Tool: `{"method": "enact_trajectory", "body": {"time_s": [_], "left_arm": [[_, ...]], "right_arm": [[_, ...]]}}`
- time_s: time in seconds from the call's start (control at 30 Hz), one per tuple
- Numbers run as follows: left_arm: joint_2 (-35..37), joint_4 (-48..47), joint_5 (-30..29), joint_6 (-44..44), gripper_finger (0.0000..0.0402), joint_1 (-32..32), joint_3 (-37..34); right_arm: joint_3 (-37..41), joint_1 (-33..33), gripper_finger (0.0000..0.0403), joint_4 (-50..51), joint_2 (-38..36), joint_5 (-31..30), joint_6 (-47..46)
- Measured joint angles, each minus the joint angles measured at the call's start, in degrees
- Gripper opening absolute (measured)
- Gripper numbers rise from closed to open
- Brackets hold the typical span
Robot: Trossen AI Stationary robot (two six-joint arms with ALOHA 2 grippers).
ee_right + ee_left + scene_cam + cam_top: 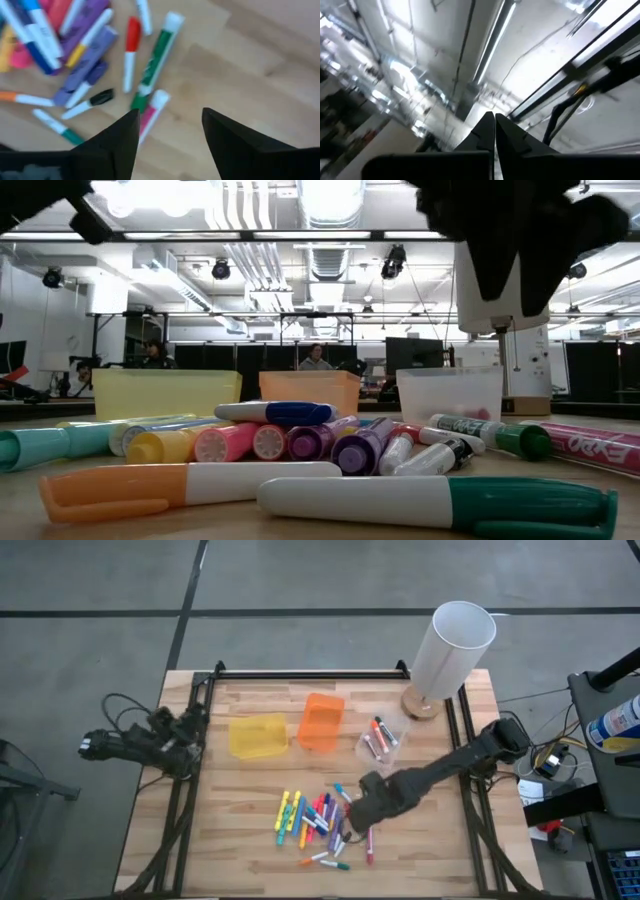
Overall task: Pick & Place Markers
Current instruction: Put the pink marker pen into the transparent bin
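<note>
Several coloured markers [315,825] lie in a loose heap on the wooden table [250,790], near its front; they fill the foreground of the low view as markers [300,445]. My right gripper [170,135] hangs open above the right edge of the heap, pointing down, with bare wood between its fingers. A pink marker [150,112] lies beside one finger, and a green marker [155,60] and a red marker [131,50] lie just beyond. My left gripper [494,130] is shut, off the table's left edge, pointing up at the ceiling.
A yellow bin [258,736], an orange bin [321,722] and a clear bin [381,740] holding a few markers stand in a row behind the heap. A tall white cylinder [450,650] on a round wooden base stands at the far right corner. People sit beyond the table.
</note>
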State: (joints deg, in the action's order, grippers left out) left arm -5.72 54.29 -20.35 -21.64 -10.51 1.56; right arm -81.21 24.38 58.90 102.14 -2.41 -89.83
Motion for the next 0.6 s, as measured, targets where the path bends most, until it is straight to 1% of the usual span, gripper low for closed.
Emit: {"method": "enact_trajectory", "body": {"time_s": [0.07,0.27,0.33,0.47,0.53,0.6], "left_arm": [[0.0,1.6,1.2,0.8,0.0009,0.0,0.0],[0.0,0.9,3.4,0.6,0.0009,0.0,0.0],[0.0,0.8,5.4,0.6,0.0009,0.0,0.0],[-0.1,-0.3,9.8,0.9,0.0009,0.0,0.0],[-0.1,-0.2,10.3,1.0,0.0009,-0.1,0.0],[-0.1,-0.5,10.4,0.9,0.0009,-0.1,0.0]], "right_arm": [[0.0,1.3,0.0208,-2.9,0.5,-0.6,-2.9],[0.0,4.1,0.0200,-12.0,2.8,-0.6,-7.2],[0.0,4.8,0.0198,-13.9,3.8,-0.6,-9.9],[0.0,6.0,0.0192,-15.3,5.6,0.3,-13.7],[0.0,6.3,0.0192,-15.5,6.1,2.6,-15.6],[0.0,6.7,0.0192,-15.2,6.3,3.5,-17.0]]}}
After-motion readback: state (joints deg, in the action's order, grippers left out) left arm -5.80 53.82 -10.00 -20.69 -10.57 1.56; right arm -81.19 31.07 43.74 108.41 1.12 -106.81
